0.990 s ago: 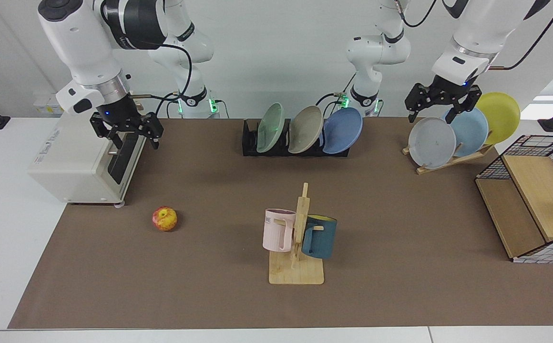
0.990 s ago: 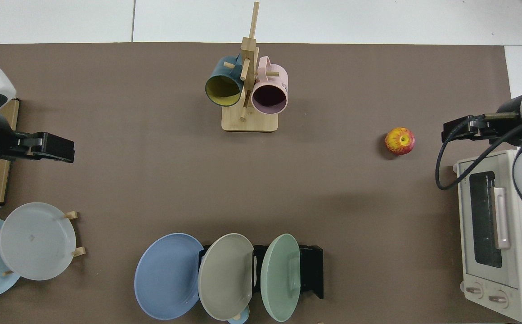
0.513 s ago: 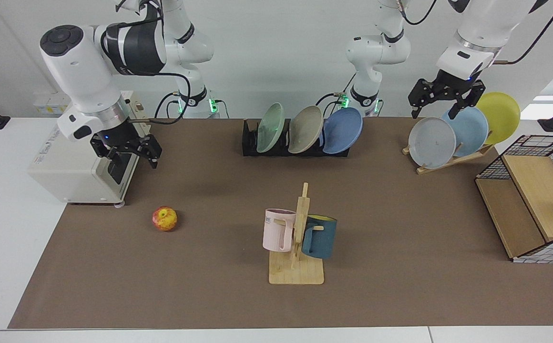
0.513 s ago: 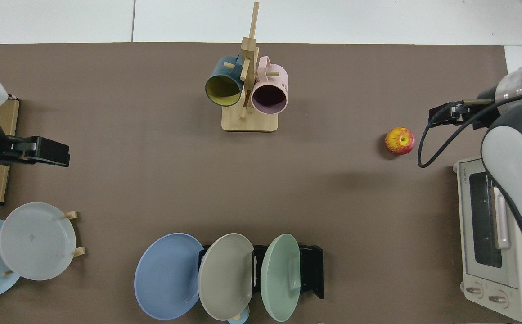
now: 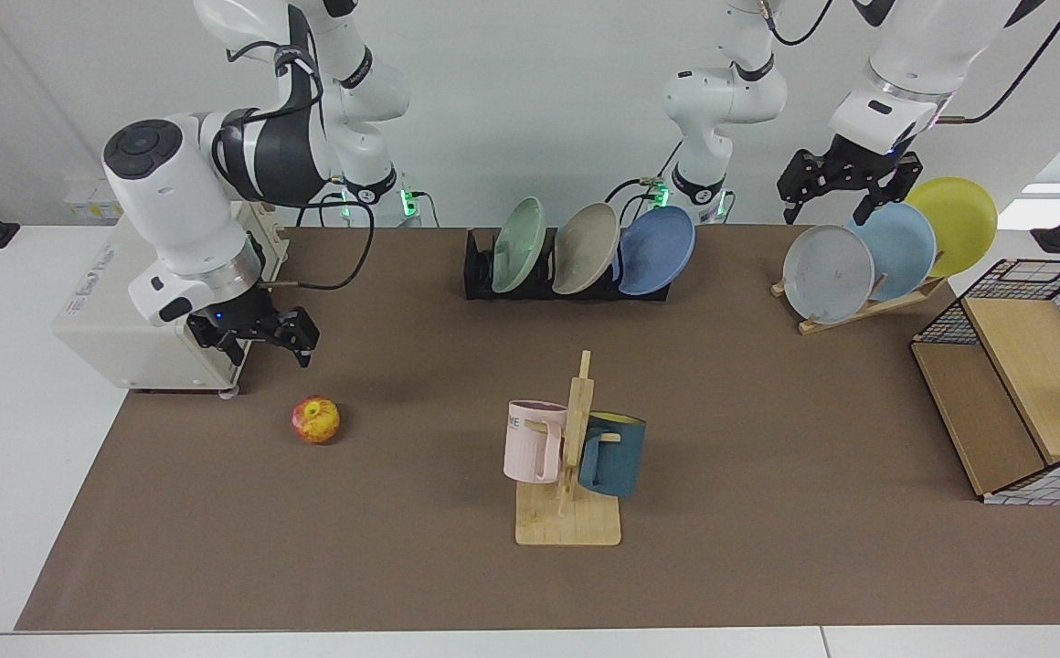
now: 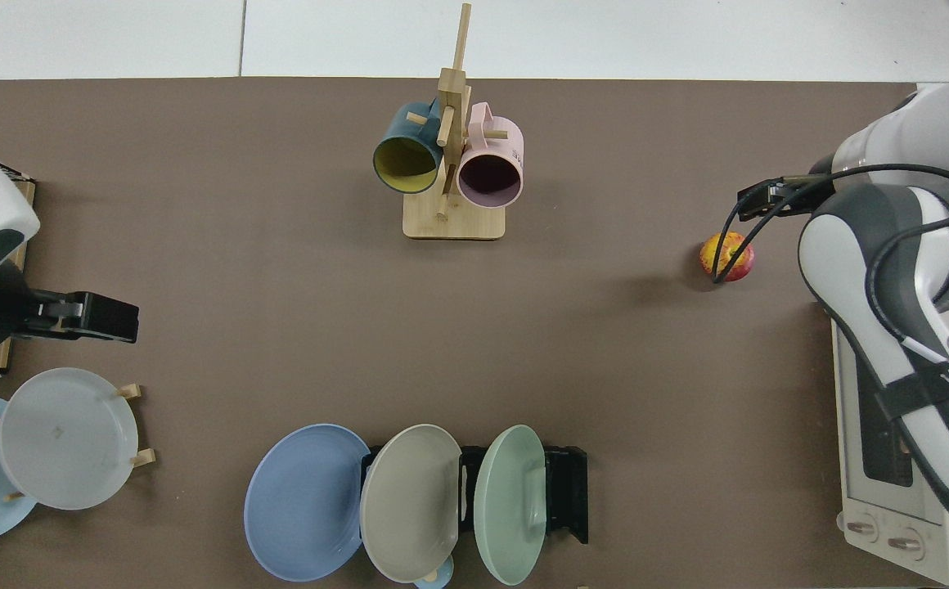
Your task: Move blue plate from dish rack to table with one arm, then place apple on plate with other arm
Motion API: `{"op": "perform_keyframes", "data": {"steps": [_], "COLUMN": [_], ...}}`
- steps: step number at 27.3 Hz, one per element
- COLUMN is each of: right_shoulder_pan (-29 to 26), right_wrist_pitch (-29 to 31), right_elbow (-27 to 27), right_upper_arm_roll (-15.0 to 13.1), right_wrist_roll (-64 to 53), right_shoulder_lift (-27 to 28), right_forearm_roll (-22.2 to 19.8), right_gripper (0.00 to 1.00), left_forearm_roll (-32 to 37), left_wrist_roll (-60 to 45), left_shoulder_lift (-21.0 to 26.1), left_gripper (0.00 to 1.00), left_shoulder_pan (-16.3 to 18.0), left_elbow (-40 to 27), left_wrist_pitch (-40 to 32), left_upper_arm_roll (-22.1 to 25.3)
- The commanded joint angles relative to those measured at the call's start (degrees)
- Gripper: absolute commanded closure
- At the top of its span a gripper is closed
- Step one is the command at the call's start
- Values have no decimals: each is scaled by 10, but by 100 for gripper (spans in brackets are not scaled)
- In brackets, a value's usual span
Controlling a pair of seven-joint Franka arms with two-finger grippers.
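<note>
Facing view: blue plate point(image 5: 657, 249) upright at one end slot of dish rack point(image 5: 480, 274), leaning beside a beige plate point(image 5: 587, 248) and a green plate point(image 5: 519, 244); rack set at the far edge of table point(image 5: 768, 411), near its middle. Plate untouched by either gripper. Apple point(image 5: 315, 419) resting on the mat toward the toaster-oven end of the table, clear of all other items.

Right gripper point(image 5: 260, 345) low over the mat, just in front of toaster oven point(image 5: 119, 320), above and slightly behind the apple, not touching it; fingers spread apart, nothing held. Left gripper point(image 5: 845, 187) raised high over the mat at the opposite end, in front of wooden plate stand point(image 5: 859, 306) carrying a grey plate point(image 5: 828, 273), a pale blue plate point(image 5: 900, 246) and a yellow plate point(image 5: 955, 224); fingers spread wide, empty, clear of the plates.

Top view: blue plate point(image 6: 304, 501) outermost of the three in the rack point(image 6: 564, 491). Apple point(image 6: 726, 257) partly crossed by a black cable, right gripper point(image 6: 761, 200) near it. Left gripper point(image 6: 102, 315) beside the grey plate point(image 6: 65, 438).

Mug tree point(image 5: 571, 457) with a pink mug point(image 5: 533, 440) and a dark blue mug point(image 5: 612, 454) mid-table, toward the near edge. Wire basket point(image 5: 1023, 375) at the table end near the plate stand.
</note>
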Motion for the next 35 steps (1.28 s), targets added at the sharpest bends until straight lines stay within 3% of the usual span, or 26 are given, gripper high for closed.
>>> {"op": "perform_keyframes", "data": {"steps": [1,7,12,19,35], "right_shoulder_pan": [0,1,-2,-1,-8], "right_wrist_pitch": [35,59,113,123,194], "right_elbow": [-10,-22,-61,-68,-123], "right_upper_arm_roll": [2,2,2,2,2], "right_wrist_roll": [5,10,6,11,10], "right_shoulder_lift": [21,40,45,61,82], "right_forearm_roll": [-5,-5,-5,-5,-6], "right_gripper": [0,0,0,0,0], "left_forearm_roll": [-13,-39,-41,-69,-107], "left_wrist_roll": [5,5,-2,-4,5], "left_shoulder_lift": [-74,-102,-139,-174,-186], "left_gripper": [0,0,0,0,0], "left_shoulder_pan": [-6,-7,-7,-7,-29], "left_elbow": [-115,-188,-275,-394,-492], "left_wrist_pitch": [34,91,145,232,212], "left_upper_arm_roll": [-3,-8,-34,-62,-65]}}
